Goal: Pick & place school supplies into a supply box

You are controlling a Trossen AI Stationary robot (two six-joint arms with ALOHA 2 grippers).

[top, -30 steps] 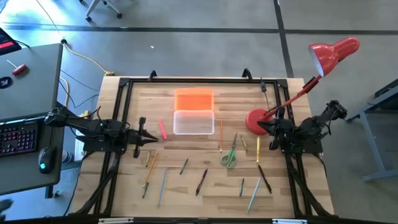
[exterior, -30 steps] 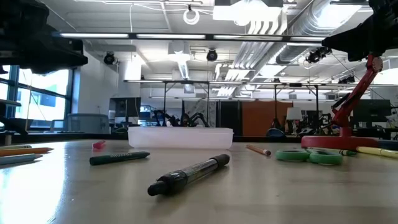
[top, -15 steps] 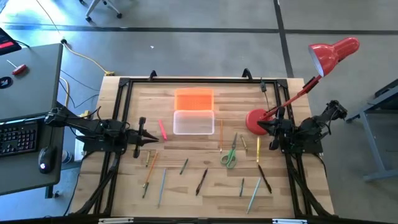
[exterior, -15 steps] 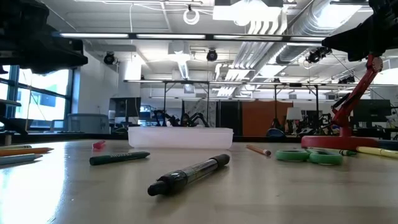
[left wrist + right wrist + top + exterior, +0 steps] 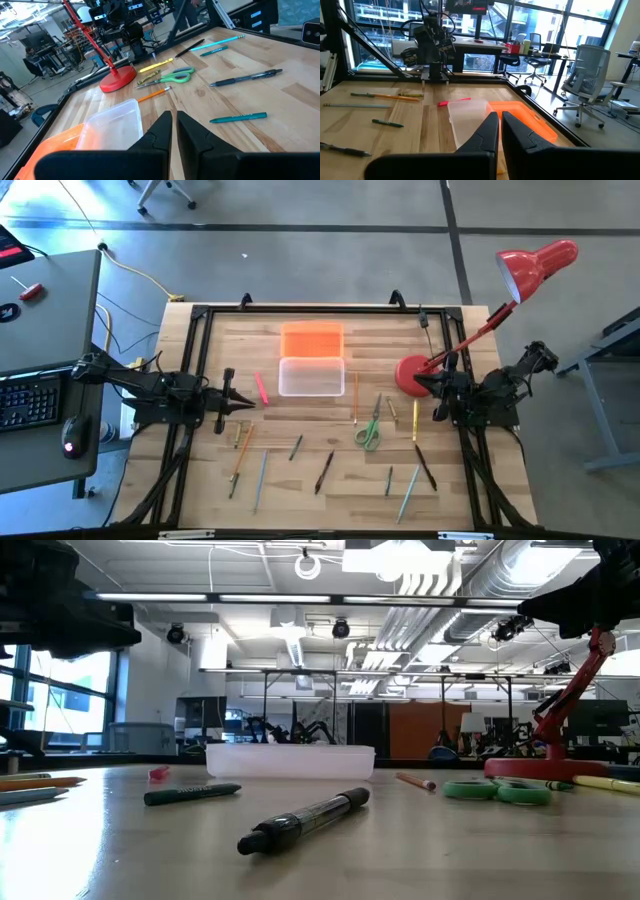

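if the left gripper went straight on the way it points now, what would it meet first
Probably nothing close by: the left gripper points nearly level across the table, toward the right gripper's side. It is high enough to pass over the pink marker.

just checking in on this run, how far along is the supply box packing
Nothing looks packed yet: the clear supply box sits open and appears empty, its orange lid lying beside it. Nothing is in hand; the left gripper and right gripper wait at the table's sides, holding nothing. Everything is left: the pink marker, green scissors, and the scattered pens and pencils.
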